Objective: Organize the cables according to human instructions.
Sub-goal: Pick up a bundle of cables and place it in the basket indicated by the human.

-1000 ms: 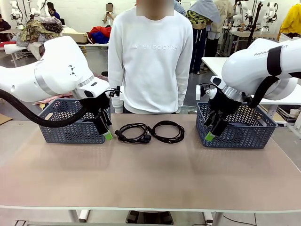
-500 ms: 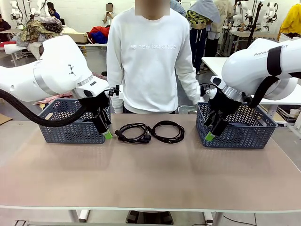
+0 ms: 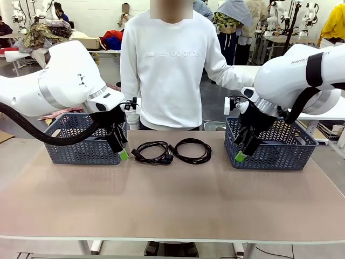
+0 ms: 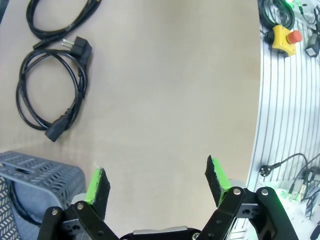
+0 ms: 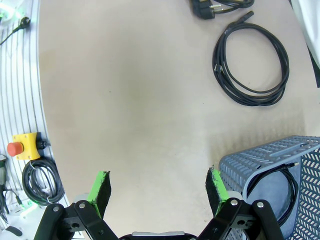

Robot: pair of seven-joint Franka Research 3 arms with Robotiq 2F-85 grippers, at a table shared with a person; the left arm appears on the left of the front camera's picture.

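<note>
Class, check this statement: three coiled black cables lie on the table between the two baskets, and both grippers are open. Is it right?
Not three: the front view shows two, the left cable and the right cable, between the left basket and the right basket. The left gripper and right gripper are open, as stated.
</note>
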